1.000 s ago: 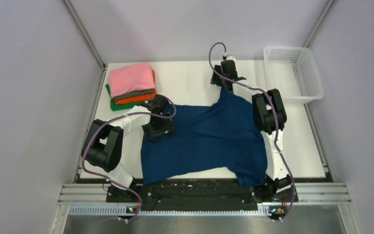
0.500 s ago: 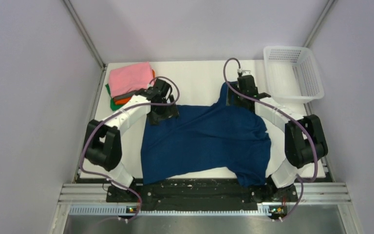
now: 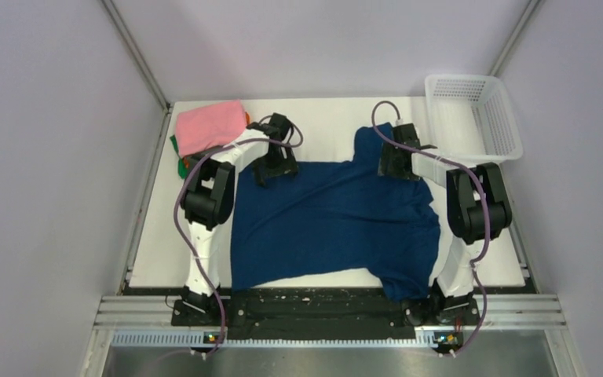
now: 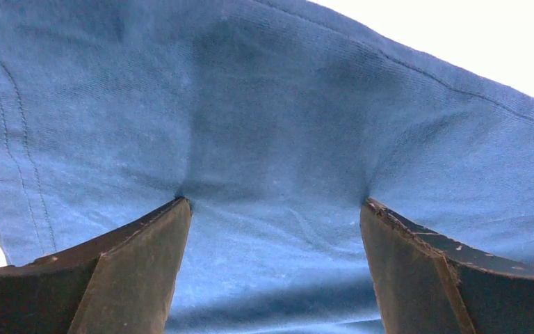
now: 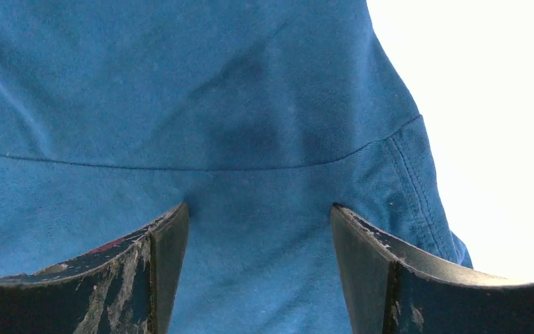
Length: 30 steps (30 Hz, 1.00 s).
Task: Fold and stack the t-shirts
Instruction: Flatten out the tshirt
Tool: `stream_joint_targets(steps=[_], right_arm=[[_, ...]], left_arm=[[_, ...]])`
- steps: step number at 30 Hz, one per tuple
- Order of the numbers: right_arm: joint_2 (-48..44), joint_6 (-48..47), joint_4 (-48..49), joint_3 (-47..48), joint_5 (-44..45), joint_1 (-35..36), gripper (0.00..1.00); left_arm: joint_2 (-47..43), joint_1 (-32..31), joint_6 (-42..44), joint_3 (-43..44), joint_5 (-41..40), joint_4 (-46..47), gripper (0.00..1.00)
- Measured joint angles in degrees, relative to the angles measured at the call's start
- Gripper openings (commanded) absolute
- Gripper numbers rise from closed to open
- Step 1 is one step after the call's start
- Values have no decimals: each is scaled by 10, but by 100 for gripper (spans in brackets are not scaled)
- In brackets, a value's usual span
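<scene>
Pale grey walls (image 3: 63, 157) close in a white table (image 3: 322, 126), where the navy t-shirt (image 3: 330, 228) lies spread out. Its far edge sits directly under both end effectors and its body runs from them back toward the arm bases. The left end effector (image 3: 276, 167) rests on the far left corner and the right end effector (image 3: 399, 161) on the far right shoulder. Each has its fingers spread wide, tips pressing into the cloth so that it dimples at each tip, with nothing pinched between them. Set at opposite corners like this, they seem placed to lay the garment flat and square before a first fold. The cloth is a deep blue knit, mostly smooth with shallow creases. A stitched seam and a hemmed edge show beside the right end effector, and no print shows from above. Just outward of the left end effector sit the folded t-shirts (image 3: 208, 126), pink on top. A white mesh basket (image 3: 471, 118) stands outward of the right end effector.
</scene>
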Motion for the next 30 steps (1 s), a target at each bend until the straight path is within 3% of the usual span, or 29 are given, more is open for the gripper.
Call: stream_joint_targets(steps=[8,15,23,26,30], right_arm=[[97,-2,-2,133,-9,-41,73],[188,-19,-32,275,-10,-51,73],[195,-47,-72,314,-39,-62,73],[123,-49,-79,233,-51,-58,72],[-44,-26,-89,80,-56,-38,72]], left_arm=[[147,41,8,252,5,-67,96],[207,65,26,362,48,-44,97],[205,66,52,365,103,-7,99],[175,56,61,331,104,0,99],[58,24,66,195,98,12,99]])
